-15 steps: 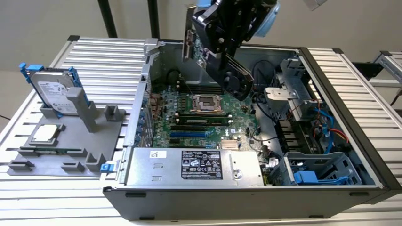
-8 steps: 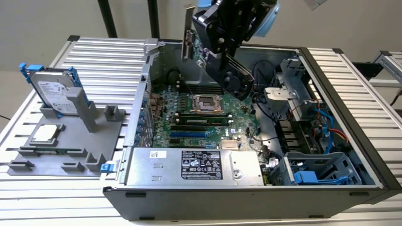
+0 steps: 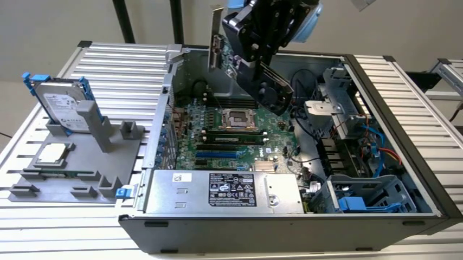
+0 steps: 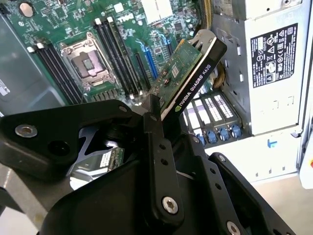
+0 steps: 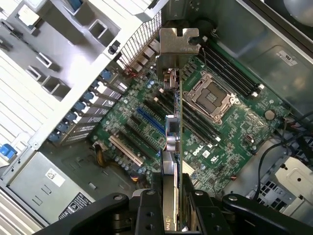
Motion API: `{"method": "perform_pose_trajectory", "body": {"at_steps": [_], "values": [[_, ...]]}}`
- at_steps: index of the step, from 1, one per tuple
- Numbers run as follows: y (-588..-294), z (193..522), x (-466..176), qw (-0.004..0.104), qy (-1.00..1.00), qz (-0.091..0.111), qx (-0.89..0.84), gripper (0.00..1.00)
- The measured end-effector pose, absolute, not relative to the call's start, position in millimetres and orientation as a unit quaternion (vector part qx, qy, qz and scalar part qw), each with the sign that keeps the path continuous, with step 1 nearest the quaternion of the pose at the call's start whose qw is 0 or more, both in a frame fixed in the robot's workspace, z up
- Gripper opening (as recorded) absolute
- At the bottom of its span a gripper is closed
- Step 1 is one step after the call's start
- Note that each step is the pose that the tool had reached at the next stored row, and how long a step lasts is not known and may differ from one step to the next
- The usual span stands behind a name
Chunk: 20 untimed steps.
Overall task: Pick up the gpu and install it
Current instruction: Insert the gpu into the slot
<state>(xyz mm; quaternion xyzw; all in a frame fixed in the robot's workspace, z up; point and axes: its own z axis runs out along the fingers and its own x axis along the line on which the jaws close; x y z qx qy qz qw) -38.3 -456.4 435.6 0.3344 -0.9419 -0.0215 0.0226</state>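
Black fingers [image 4: 161, 161] of the gripper [image 5: 172, 198] are clamping the gpu [image 4: 188, 68] from both faces near its middle, so both ends of the card are sticking out free beyond them. In the exterior view the gripper [image 3: 257, 54] is carrying the gpu [image 3: 271, 89] high over the open case [image 3: 405, 135], tilted and touching nothing below.

In the first wrist view the gpu [image 5: 172, 142] is showing edge-on, its silver bracket [image 5: 179, 41] leading at the far end. That is probably the reason for this hold, since the bracket has to meet the case's rear wall. Gripping by the flat faces is also leaving the long edges unobstructed, which I judge matters for seating.

Beneath it the motherboard [image 5: 230, 122] is lying exposed, with the slots [image 5: 149, 120] beside the socket [image 5: 208, 95]. The card is running at an angle to those slots, so it is not yet lined up with any of them, nor is it seated.
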Motion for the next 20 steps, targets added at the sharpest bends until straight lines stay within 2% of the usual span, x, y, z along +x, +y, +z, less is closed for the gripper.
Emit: {"method": "perform_pose_trajectory", "body": {"at_steps": [20], "values": [[-456.4, 435.6, -38.3, 0.023, -0.932, -0.021, 0.362, 0.00]]}}
